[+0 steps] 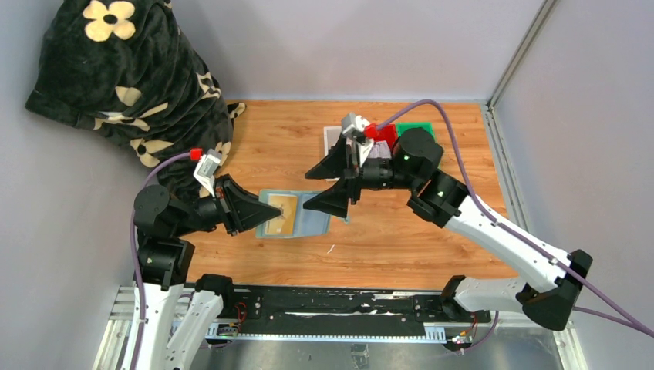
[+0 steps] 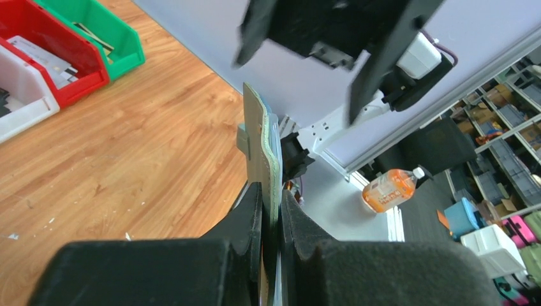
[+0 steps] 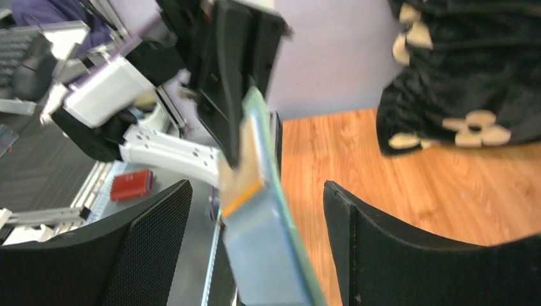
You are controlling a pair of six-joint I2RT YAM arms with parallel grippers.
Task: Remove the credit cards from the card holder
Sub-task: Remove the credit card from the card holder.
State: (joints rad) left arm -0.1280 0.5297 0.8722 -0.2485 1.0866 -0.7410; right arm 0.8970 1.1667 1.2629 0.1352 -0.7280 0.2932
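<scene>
While the left gripper has its two fingers pressed together on the left edge of the card holder, we see the holder spread open in the top cam, pale inner side up, sticking out to the right of those fingers over the wooden table. On that inner side, close to the left fingers, there's a tan-gold card; we can't make out a second card. In the left wrist cam the holder is edge-on, green on one face & tan on the other, pinched btw the black fingers. Its short tab pokes out on the side facing the wood, and it hangs clear of the table. The right gripper sits at the holder's far right corner w/ its fingers spread wide apart and nothing held. In the right wrist cam, which is blurry, the holder stands in the gap btw the two fingers. As far as we can tell it touches neither. At the far side of the table, behind the right arm, are three bins side by side: white, red and green, each w/ flat items inside. A black blanket w/ cream flowers is heaped in the far left corner.
</scene>
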